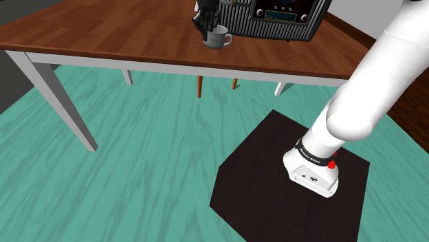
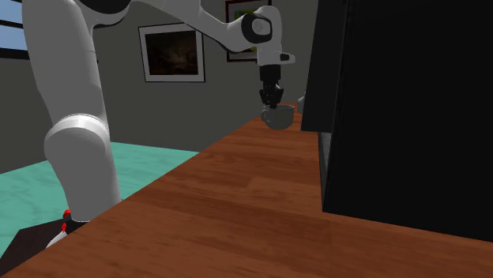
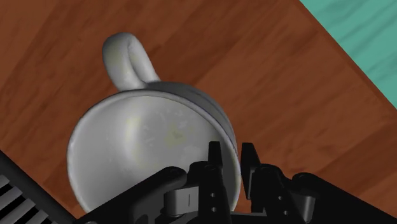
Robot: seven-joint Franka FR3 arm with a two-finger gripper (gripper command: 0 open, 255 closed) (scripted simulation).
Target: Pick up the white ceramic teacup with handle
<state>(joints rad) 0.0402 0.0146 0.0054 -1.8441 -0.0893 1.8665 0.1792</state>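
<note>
1. Standing upright on the brown desk (image 1: 103,34), the whitish teacup (image 3: 146,140) sits near the desk's edge, just beside a black appliance (image 1: 275,17).
2. Black fingers (image 3: 215,167) clamp its rim wall, opposite the handle (image 3: 127,60).

The shoulder view looks down from high beside the stand (image 1: 261,192), across the floor (image 1: 137,172), toward the surface (image 1: 124,34) well away. The second exterior view sits low over that surface, facing along it toward the arm (image 2: 75,142). The wrist view looks straight down, very near. All three share the teacup (image 1: 216,38) and pincer (image 1: 206,23).
</note>
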